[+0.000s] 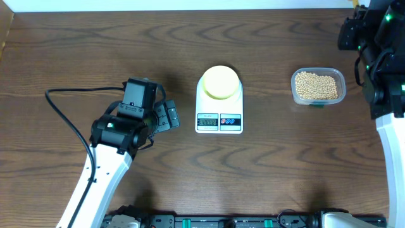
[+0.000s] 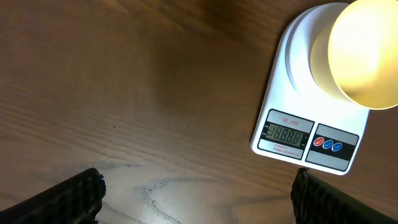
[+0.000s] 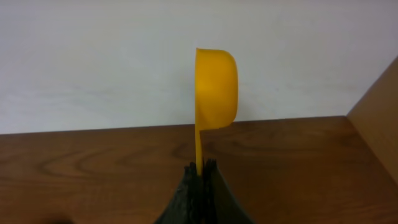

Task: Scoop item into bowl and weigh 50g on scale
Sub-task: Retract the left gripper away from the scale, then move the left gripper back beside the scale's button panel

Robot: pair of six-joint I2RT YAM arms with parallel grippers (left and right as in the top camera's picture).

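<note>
Even overhead light, soft shadows, bowl [image 2: 365, 53] overexposed in wrist view — focus crisp

Left of the scale [image 1: 219, 101], the left arm [image 1: 104, 172] is a smooth white link capped by a black joint housing with a small green light. A boxy black module [image 1: 139, 96] sits on the side nearer the scale. A thin black cable [image 1: 48, 95] loops out on the side away from it. The left claw [image 2: 196, 190] has black fingers [image 2: 68, 199] with a fine dotted texture. Right of the scale, the right arm [image 1: 392, 152] has black segments dotted with green lights, then a white link. The right claw [image 3: 202, 167] is black and ribbed.
</note>
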